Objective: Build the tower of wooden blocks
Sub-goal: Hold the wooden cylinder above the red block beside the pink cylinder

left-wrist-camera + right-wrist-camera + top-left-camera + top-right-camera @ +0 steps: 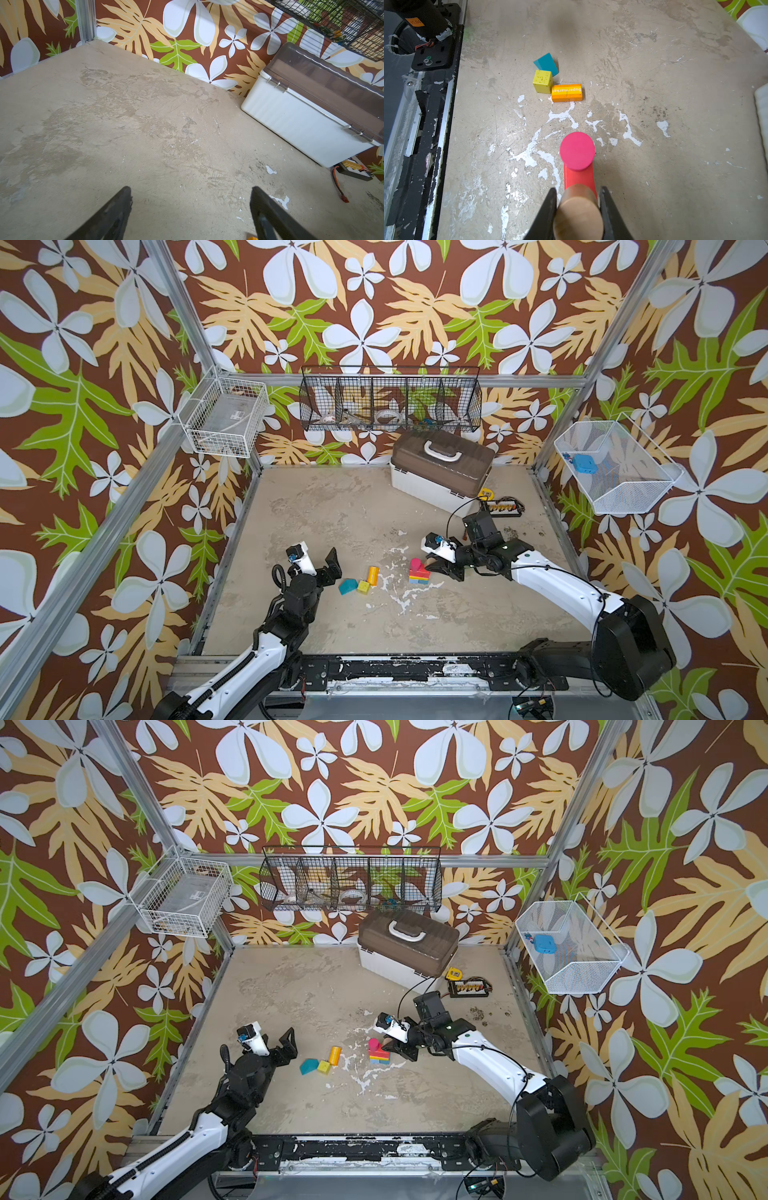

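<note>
Right gripper [578, 189] has its fingers narrowed onto a bare wood cylinder [578, 216], clamped on both sides. It is held low right at the tower [419, 572], a short stack of painted wood blocks near the middle of the beige table [332, 506]. Left gripper [190, 191] sits off to the side, fingers spread wide, nothing between them. Step in hand looks like setting the wood cylinder on the red block [579, 176], beside the pink cylinder [577, 150] that stands on it. To do it well: keep the cylinder upright, centre it on the free red surface and come straight down. Open only once it bears weight (a sideways nudge could tip the pink one or shift the stack), then lift clear without dragging. Whether wood touches red, I cannot tell. Three loose pieces lie apart from the tower, nearer the left arm: a teal roof-shaped piece [347, 586], a yellow cube [363, 587] just beside it, and an orange rectangular block [372, 576]. The right wrist view shows the grip itself and the lettering on the orange block, but hides what lies under the red. Both top views show yellow and blue layers below it. The left wrist view gives only bare table and a white case with a brown lid [301, 116], no tower.
</note>
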Controlling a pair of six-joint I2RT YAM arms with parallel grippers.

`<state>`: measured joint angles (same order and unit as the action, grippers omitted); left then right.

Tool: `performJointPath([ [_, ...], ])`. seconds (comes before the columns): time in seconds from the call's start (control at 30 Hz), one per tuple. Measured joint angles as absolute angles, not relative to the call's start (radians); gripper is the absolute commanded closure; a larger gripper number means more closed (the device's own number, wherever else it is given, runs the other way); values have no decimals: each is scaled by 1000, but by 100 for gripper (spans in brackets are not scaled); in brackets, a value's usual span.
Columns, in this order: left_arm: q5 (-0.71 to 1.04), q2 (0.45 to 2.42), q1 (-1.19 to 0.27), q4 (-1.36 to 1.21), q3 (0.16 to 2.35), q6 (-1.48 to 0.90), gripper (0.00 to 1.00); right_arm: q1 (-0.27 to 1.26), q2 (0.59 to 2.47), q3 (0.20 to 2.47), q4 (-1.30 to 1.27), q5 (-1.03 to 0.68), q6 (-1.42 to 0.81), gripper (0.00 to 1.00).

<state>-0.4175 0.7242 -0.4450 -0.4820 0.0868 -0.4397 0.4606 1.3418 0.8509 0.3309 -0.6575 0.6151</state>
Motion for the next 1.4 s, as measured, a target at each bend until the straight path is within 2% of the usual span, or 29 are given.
performJointPath([
  [0.53, -418, 725, -445, -482, 87, -440, 10, 466, 1370, 862, 330, -654, 599, 96],
  [1.4, -418, 726, -445, -482, 87, -440, 10, 485, 1407, 873, 331, -620, 580, 84],
])
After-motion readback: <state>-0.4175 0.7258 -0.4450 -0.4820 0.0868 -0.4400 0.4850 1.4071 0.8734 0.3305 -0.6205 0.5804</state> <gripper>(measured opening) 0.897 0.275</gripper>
